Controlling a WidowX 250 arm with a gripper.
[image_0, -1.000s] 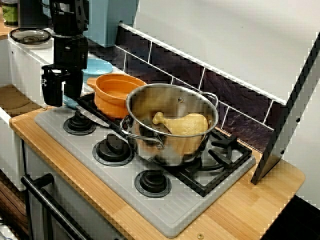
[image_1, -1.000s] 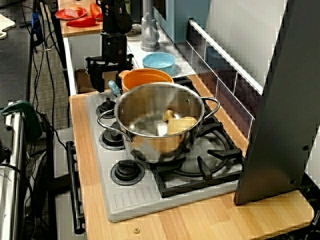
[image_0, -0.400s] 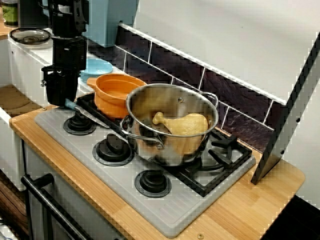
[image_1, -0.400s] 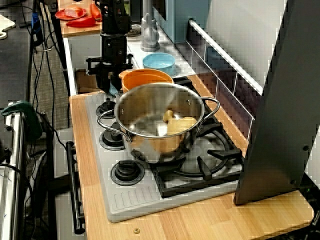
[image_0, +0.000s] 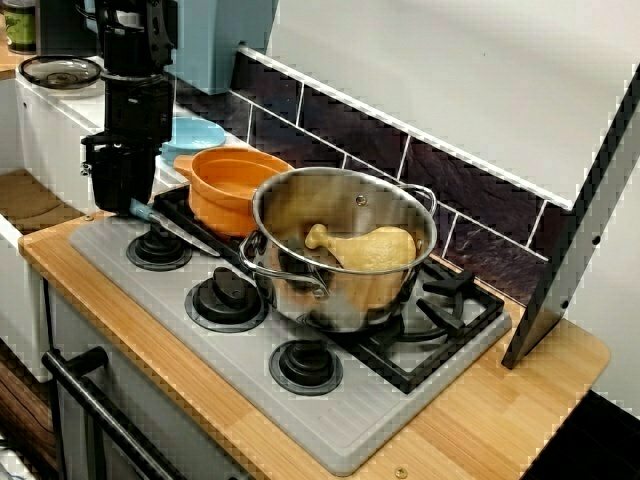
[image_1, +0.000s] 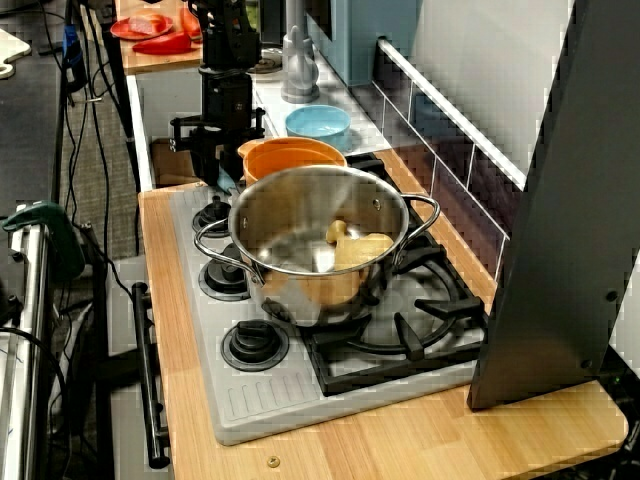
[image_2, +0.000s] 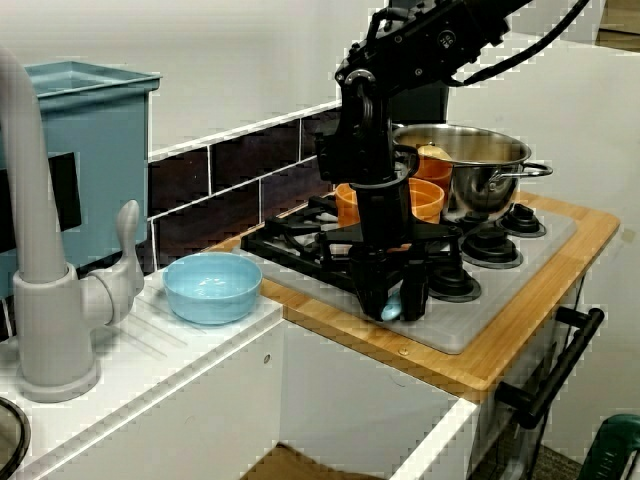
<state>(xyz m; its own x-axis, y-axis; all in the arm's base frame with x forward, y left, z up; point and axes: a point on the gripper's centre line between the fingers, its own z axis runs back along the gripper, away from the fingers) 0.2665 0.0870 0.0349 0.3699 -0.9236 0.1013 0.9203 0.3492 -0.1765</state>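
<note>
My black gripper (image_0: 118, 203) stands upright over the stove's left rear corner, shut on the blue handle (image_0: 141, 208) of a utensil whose thin metal shaft (image_0: 180, 230) lies across the hob. From the sink side, the gripper (image_2: 391, 302) shows a bit of blue handle (image_2: 391, 311) between its fingertips. Just right of it sits an empty orange pot (image_0: 230, 187). Nearer the middle stands a steel pot (image_0: 340, 300) with a toy chicken drumstick (image_0: 370, 248) inside.
The grey stove (image_0: 330, 420) carries three black knobs along its front and black grates at the back. A light blue bowl (image_0: 195, 132) rests on the white counter behind the gripper, near a grey tap (image_2: 40, 250). A dark board (image_0: 580, 220) leans at the right end.
A second ago the fingers stood wide apart above the blue handle. They have since come together on it, and the arm has stayed in place.
</note>
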